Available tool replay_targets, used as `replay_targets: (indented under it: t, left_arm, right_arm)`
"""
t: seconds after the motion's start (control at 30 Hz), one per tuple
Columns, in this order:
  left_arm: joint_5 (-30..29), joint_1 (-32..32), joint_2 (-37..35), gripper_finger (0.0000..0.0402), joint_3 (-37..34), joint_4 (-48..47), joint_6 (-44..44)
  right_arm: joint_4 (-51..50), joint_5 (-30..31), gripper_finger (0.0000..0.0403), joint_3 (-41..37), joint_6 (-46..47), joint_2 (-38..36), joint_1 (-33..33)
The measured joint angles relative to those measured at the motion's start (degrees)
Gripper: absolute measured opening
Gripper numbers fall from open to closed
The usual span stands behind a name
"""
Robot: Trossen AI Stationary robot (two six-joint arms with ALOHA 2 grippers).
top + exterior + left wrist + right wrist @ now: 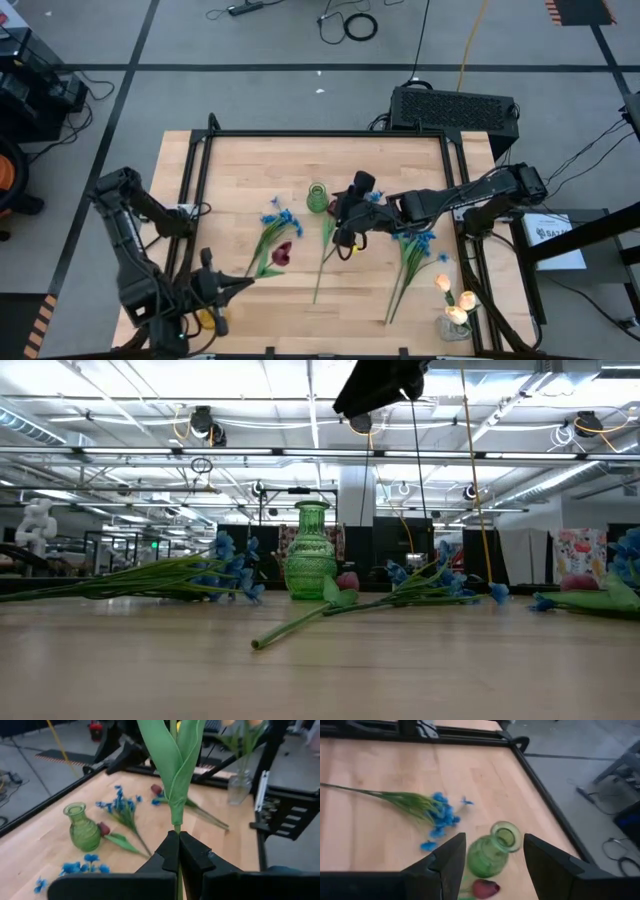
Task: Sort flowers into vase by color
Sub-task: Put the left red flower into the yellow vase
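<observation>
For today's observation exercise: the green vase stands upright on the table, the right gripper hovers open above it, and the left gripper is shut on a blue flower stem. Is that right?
Not quite. The left gripper is shut on a tulip stem with broad green leaves, not a blue one; the left wrist view shows it. The rest holds: the green vase stands upright, and the right gripper hovers open above it.

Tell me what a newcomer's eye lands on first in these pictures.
The green glass vase standing upright near the table's middle catches the eye, with the right gripper hanging open just above it. Blue flowers and a dark red tulip lie scattered on the wood around it. At the table's front left, the left gripper is shut on a green flower stem.
</observation>
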Motion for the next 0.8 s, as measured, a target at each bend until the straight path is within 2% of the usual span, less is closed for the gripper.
replay_targets:
  t: [0.13,0.5,0.8]
  left_arm:
    - [-2.6,-2.1,0.0,0.0006,0.0,1.6,1.0]
    - [-9.5,-5.3,0.0,0.0006,0.0,1.9,0.8]
    - [-13.3,-6.2,0.0,0.0006,0.0,1.4,3.3]
  right_arm:
    - [0.3,-3.7,0.0192,0.0,0.3,0.0,0.4]
    - [0.3,-4.8,0.0192,0.0,0.0,0.0,1.7]
    - [3.7,-4.8,0.0192,0.0,-6.9,0.0,1.7]
